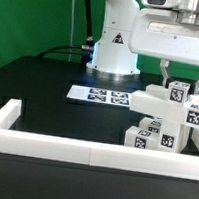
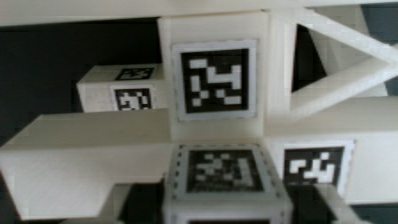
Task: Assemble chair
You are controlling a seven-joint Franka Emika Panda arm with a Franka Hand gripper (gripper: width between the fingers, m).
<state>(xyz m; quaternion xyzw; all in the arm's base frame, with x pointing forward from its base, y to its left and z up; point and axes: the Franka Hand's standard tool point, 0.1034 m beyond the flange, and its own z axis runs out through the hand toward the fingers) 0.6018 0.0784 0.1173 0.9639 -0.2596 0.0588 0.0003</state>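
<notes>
The chair parts (image 1: 155, 120) are white blocks with black-and-white tags, clustered at the exterior view's right. A square leg (image 1: 177, 94) stands up from thick white blocks (image 1: 148, 99). My gripper (image 1: 181, 83) hangs right above this leg, opening around its top, with a finger on each side. In the wrist view the same leg's tagged end (image 2: 222, 170) sits between my jaws. Beyond it are another tagged leg (image 2: 217, 75), a braced frame (image 2: 334, 70) and a small tagged block (image 2: 128, 90).
The marker board (image 1: 100, 94) lies flat behind the parts, in front of the arm's white base (image 1: 112, 44). A long low white rail (image 1: 52, 142) runs along the front and turns back at the exterior view's left. Green backdrop behind.
</notes>
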